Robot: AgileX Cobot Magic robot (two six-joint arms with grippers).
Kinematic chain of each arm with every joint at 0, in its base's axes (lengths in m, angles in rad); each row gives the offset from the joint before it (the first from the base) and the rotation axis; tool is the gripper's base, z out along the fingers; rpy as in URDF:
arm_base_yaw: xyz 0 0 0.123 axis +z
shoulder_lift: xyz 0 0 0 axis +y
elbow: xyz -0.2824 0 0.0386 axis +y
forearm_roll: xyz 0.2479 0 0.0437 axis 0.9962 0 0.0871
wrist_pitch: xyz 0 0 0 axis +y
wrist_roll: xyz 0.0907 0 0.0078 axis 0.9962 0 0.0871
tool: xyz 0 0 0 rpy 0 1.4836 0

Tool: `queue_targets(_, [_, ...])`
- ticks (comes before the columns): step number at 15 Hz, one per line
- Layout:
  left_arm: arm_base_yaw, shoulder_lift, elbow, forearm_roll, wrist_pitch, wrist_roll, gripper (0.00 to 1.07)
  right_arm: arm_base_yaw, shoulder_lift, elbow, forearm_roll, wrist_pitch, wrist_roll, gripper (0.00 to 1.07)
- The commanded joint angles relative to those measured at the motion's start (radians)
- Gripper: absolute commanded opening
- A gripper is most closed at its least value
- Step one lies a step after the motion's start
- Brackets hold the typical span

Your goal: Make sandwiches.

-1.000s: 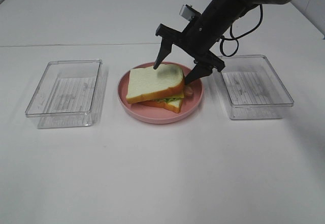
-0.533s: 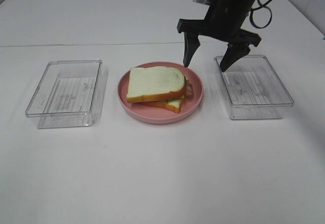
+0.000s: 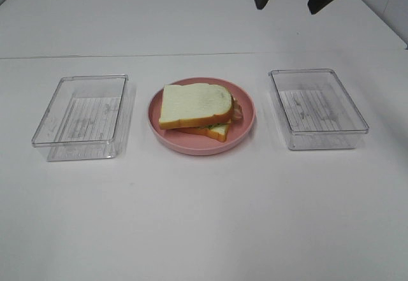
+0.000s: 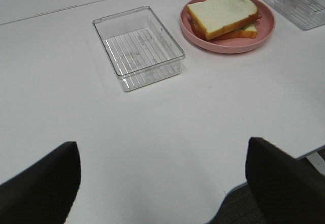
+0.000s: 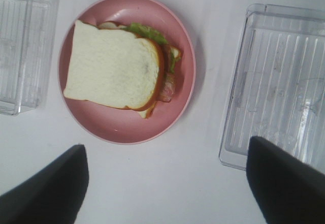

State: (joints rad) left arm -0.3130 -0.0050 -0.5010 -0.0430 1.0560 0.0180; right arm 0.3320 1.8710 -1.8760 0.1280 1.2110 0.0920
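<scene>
The sandwich (image 3: pixel 194 109) lies on the round pink plate (image 3: pixel 191 148) at the table's middle: a white bread slice on top, with green lettuce, brown bacon and a second slice showing beneath. My right gripper (image 3: pixel 290 4) hangs open high above the back of the table, between the plate and the right tray, with only its two dark fingertips in the exterior view. From its wrist view the sandwich (image 5: pixel 111 66) and plate (image 5: pixel 122 130) sit far below the open right gripper (image 5: pixel 166 144). My left gripper (image 4: pixel 161 142) is open and empty, well back from the sandwich (image 4: pixel 223 14).
A clear plastic tray (image 3: pixel 83 115) stands left of the plate and another (image 3: pixel 319 106) to its right; both hold nothing. The table's near edge (image 4: pixel 304 155) shows in the left wrist view.
My right gripper, open throughout, has lifted from just over the sandwich and drawn up and back to the right. The sandwich and trays have not moved.
</scene>
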Motion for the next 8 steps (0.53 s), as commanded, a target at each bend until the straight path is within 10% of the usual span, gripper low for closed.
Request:
queue_targets(1, [0.001,-0.023,0.002,-0.003,-0.009,0.004,0.84,0.0,-0.085,0.003,-0.004,0.073,-0.011,0.79])
queue_targets(8, [0.001,-0.023,0.002,-0.003,-0.009,0.004,0.84,0.0,-0.403,0.268,-0.023,0.073,-0.011,0.78])
